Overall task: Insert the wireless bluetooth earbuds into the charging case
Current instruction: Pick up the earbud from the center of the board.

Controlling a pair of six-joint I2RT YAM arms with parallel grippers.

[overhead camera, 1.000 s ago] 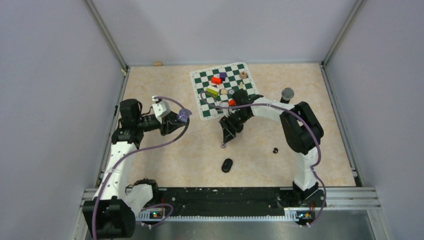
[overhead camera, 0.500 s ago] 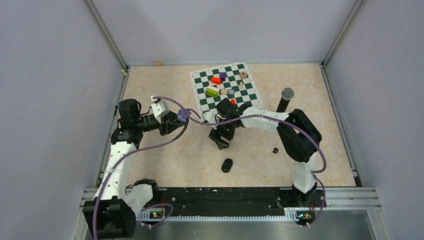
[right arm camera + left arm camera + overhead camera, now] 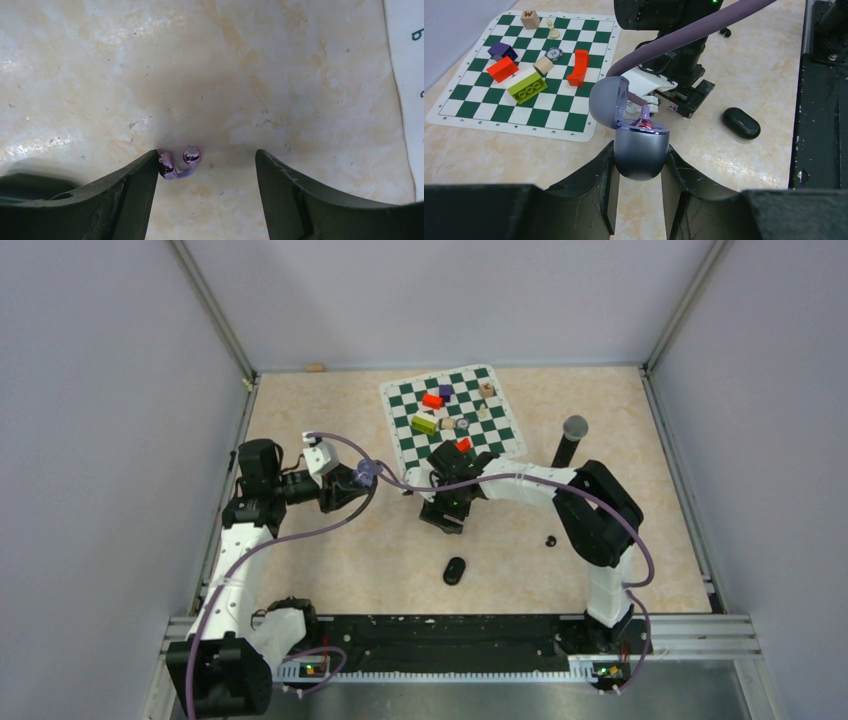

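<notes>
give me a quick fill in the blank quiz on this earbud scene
1. The left end effector is shut on the ____ charging case, its lid open.
2. The right end effector is ____ around a purple earbud on the table.
3. The black case on the table is ____.
Missing words: purple; open; closed.

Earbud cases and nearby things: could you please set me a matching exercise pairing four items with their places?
Items:
1 purple charging case
2 purple earbud
3 black case
4 red arch block

Places:
A on the chessboard mat
B shut, on the table
C in the left gripper, lid open
D between the open fingers of the right gripper

Pairs: 1-C, 2-D, 3-B, 4-A.
</notes>
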